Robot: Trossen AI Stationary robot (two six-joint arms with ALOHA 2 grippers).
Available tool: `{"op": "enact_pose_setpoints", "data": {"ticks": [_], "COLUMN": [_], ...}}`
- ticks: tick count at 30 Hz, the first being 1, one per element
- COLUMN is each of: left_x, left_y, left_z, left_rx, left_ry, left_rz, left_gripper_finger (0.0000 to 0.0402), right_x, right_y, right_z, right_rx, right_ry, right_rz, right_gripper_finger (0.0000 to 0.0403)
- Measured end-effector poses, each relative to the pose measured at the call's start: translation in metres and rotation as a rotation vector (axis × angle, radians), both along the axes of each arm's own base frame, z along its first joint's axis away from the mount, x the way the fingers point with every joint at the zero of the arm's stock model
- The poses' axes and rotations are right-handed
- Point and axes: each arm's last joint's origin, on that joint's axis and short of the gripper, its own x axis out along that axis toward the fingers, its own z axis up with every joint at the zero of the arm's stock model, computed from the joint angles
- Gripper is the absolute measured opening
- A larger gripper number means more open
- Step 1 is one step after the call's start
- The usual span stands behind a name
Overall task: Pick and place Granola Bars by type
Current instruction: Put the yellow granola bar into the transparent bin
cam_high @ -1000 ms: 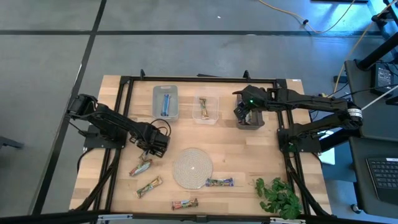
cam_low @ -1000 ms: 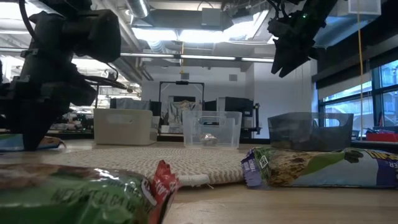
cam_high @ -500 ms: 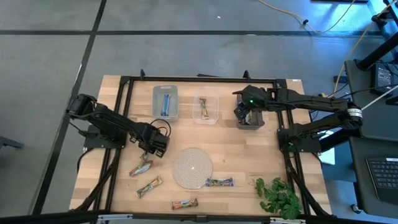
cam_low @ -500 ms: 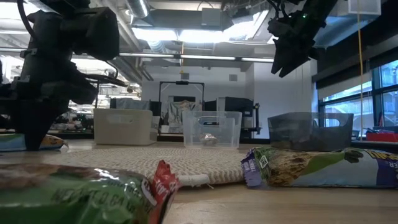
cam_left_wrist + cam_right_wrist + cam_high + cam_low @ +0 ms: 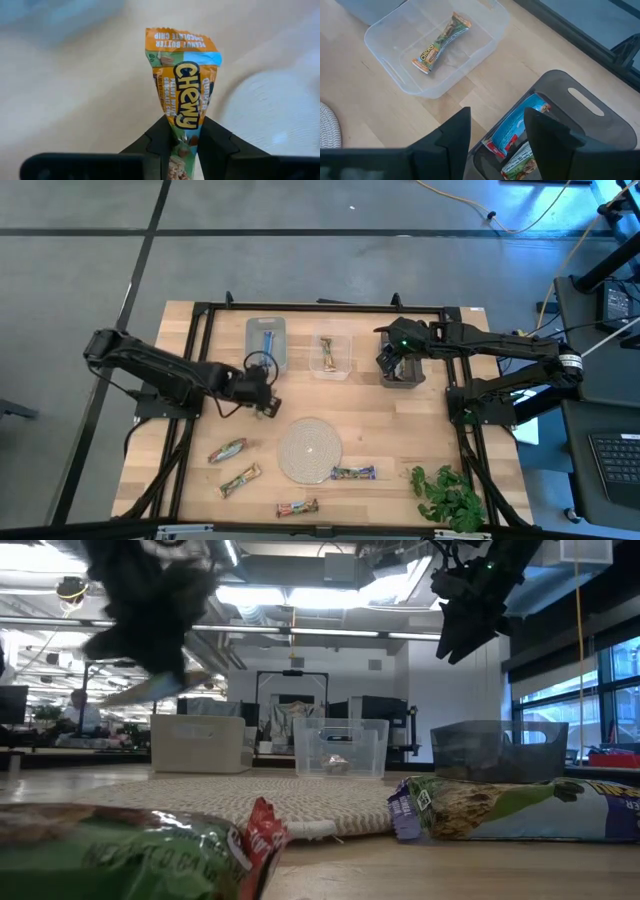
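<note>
The left gripper [image 5: 181, 142] is clamped on 1 Chewy granola bar [image 5: 183, 95], lifted off the table between the blue-bar bin [image 5: 266, 344] and the woven mat [image 5: 309, 450]. The bar looks light, with a crinkly, slippery wrapper, so pinching its flat middle is probably safest. The right gripper [image 5: 495, 135] hangs half-spread and empty over the dark bin [image 5: 580, 117].

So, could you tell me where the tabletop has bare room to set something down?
Bare wood lies between the dark bin and the plant sprig, and between the clear bin and the woven mat. It is crowded in front of the mat, where four bars lie.
</note>
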Motion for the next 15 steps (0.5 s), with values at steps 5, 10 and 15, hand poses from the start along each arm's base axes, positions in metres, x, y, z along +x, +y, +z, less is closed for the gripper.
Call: {"op": "enact_pose_setpoints", "data": {"ticks": [5,10,15], "left_x": [0.020,0.040,0.063], "left_y": [0.016,0.044,0.076], "left_z": [0.027,0.046,0.059], "left_rx": [0.081,0.158,0.265], "left_ry": [-0.195,-0.280,-0.299], "left_rz": [-0.085,-0.145,-0.176], "left_gripper_finger": [0.0070,0.0070,0.0070], "right_x": [0.000,0.000,0.000], "right_y": [0.000,0.000,0.000], "right_z": [0.000,0.000,0.000], "right_rx": [0.001,0.006,0.013], "right_ry": [-0.001,-0.006,-0.012], "right_rz": [-0.002,-0.011,-0.022], "right_gripper_finger": [0.0187,0.0187,0.0187]}}
